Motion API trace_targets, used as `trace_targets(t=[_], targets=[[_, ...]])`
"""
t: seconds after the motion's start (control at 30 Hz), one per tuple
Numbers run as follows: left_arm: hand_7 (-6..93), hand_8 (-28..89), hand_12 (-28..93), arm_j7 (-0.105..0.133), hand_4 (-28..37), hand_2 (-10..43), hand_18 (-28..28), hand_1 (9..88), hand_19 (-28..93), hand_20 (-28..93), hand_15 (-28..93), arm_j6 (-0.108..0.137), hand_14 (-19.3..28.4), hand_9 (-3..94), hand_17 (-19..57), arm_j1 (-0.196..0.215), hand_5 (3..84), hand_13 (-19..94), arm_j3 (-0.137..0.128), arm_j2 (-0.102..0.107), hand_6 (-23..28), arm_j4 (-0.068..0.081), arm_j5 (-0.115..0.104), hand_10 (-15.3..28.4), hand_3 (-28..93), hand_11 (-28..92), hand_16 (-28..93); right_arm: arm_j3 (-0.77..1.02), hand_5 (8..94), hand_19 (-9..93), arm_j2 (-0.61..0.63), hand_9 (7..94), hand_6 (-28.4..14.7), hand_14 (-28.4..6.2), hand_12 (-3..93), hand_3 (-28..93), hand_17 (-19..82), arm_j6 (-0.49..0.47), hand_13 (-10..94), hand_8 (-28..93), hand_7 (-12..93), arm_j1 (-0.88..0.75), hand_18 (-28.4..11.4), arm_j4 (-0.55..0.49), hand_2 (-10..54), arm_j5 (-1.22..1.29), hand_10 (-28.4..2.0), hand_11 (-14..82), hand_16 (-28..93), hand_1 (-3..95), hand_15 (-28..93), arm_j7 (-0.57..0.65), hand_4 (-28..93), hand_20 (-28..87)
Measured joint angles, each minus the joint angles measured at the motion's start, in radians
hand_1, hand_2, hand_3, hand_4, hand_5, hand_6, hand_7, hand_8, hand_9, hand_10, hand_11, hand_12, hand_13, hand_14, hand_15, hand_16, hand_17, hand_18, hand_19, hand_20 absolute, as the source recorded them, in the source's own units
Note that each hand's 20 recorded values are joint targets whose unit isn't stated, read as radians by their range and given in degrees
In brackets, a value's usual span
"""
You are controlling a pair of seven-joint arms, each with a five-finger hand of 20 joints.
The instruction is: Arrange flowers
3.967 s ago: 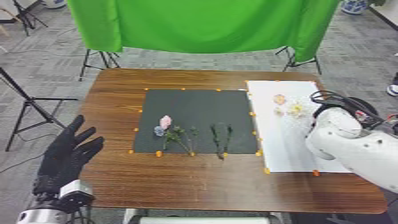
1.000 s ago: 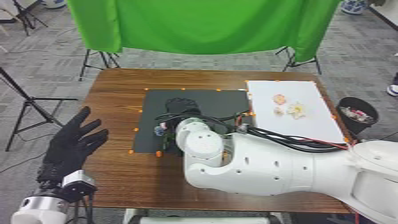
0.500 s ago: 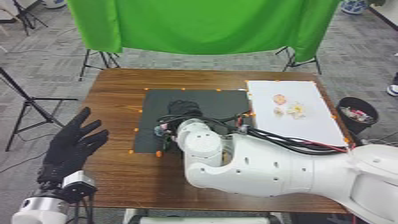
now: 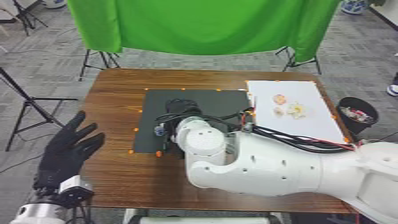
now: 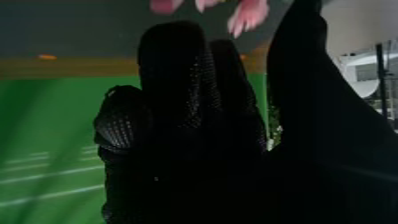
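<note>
Left hand [image 4: 64, 155] drawn back slightly, at table edge [image 4: 103, 87]

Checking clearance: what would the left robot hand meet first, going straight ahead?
Probably the green cloth, after the left robot hand passes over the table; its height is unclear, so the table could come first.

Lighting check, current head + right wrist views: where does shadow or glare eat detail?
Head view: light is fairly even, but the black right hand blends into the dark mat, and the white right arm is bright against the brown table. Right wrist view: the glove falls to near-solid black; pale streaks cross the green cloth.
</note>
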Motion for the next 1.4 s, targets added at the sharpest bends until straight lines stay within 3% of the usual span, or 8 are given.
trace_targets(t=[0.07, 0.13, 0.33, 0.47, 0.57, 0.9, 1.13, 1.4], targets=[[7.5, -7, 12, 0.064, -19.5, 6.5, 28.4, 30.7, 58, -8, 57, 0.031, 27.8, 25.5, -5.9, 0.032, 30.2, 20, 0.002, 0.035, 6.9, -0.005, -0.048, 18.3, 63, 24, -12, 0.023, 58.0, 93, 0.021, 66.8, -8.4, -11.7, 15.7, 74, 56, -0.010, 75, -9, 13, 0.008, -14.3, -0.028, -8.6, 0.017, -20.1, 22.1, 14, 40.0, 63, -0.010, -22, 20], [7.5, -7, 12, 0.101, -19.5, 6.6, 28.4, 30.6, 58, -8, 57, 0.053, 27.7, 25.5, -5.9, 0.057, 30.2, 20, 0.002, 0.069, 6.9, -0.008, -0.076, 18.3, 64, 24, -12, 0.058, 57.0, 93, 0.050, 64.4, -8.4, -12.0, 15.2, 74, 55, -0.020, 73, -9, 13, 0.014, -14.9, -0.057, -7.4, 0.041, -20.3, 20.5, 13, 39.4, 64, -0.024, -22, 20], [7.4, -7, 12, 0.108, -19.7, 6.8, 28.4, 30.5, 58, -8, 57, 0.061, 27.8, 25.5, -5.9, 0.070, 30.2, 20, 0.003, 0.096, 6.9, -0.008, -0.081, 18.3, 63, 23, -12, 0.141, 52.6, 93, 0.169, 58.3, -8.3, -12.9, 14.5, 75, 52, -0.026, 69, -9, 12, 0.043, -15.4, -0.099, -5.4, 0.114, -21.1, 16.5, 12, 37.1, 65, -0.083, -22, 16], [7.4, -7, 12, 0.170, -19.8, 6.8, 28.4, 29.9, 58, -8, 57, 0.077, 27.8, 25.5, -5.9, 0.081, 30.1, 20, 0.017, 0.144, 6.9, -0.008, -0.134, 18.3, 63, 23, -12, 0.172, 50.9, 93, 0.267, 55.6, -8.4, -13.0, 14.3, 75, 50, -0.017, 67, -8, 12, 0.052, -14.9, -0.097, -5.0, 0.148, -21.4, 14.8, 11, 36.6, 65, -0.091, -22, 14], [7.4, -7, 12, 0.178, -20.3, 6.5, 28.4, 29.0, 59, -8, 57, 0.079, 28.0, 26.7, -5.6, 0.084, 30.2, 21, 0.017, 0.177, 6.8, -0.008, -0.139, 18.8, 62, 24, -12, 0.174, 50.0, 93, 0.339, 54.3, -8.4, -13.0, 14.4, 76, 49, -0.009, 66, -8, 12, 0.062, -15.0, -0.078, -4.2, 0.183, -21.2, 14.4, 11, 35.8, 65, -0.095, -23, 13], [6.5, -7, 12, 0.178, -23.4, 5.3, 28.4, 24.3, 58, -7, 57, 0.063, 28.1, 28.6, -5.9, 0.107, 31.0, 21, -0.029, 0.165, 6.5, -0.010, -0.114, 19.0, 60, 24, -12, 0.086, 48.5, 93, 0.533, 52.9, -7.9, -12.7, 14.7, 77, 48, 0.067, 65, -8, 13, 0.130, -14.7, 0.003, -3.5, 0.231, -20.8, 14.2, 10, 35.0, 66, -0.079, -23, 13], [6.2, -6, 13, 0.219, -25.4, 5.5, 28.4, 23.9, 56, -5, 55, 0.065, 27.8, 28.2, -6.6, 0.102, 30.9, 21, -0.010, 0.184, 6.5, -0.008, -0.126, 18.5, 60, 23, -11, 0.075, 48.3, 93, 0.595, 53.4, -7.2, -12.4, 14.7, 77, 47, 0.091, 65, -9, 14, 0.154, -14.5, 0.074, -3.3, 0.255, -20.3, 14.8, 9, 35.0, 66, -0.059, -24, 12], [6.2, -6, 13, 0.187, -24.4, 6.0, 28.4, 25.4, 56, -3, 55, 0.063, 27.7, 28.0, -6.6, 0.070, 30.9, 21, 0.002, 0.170, 6.5, -0.008, -0.118, 18.5, 60, 23, -11, 0.146, 54.5, 93, 0.621, 61.5, -4.0, -11.1, 15.2, 78, 48, 0.087, 70, -10, 17, 0.109, -14.7, 0.089, -3.1, 0.265, -17.7, 18.0, 10, 36.5, 65, -0.047, -24, 14]])
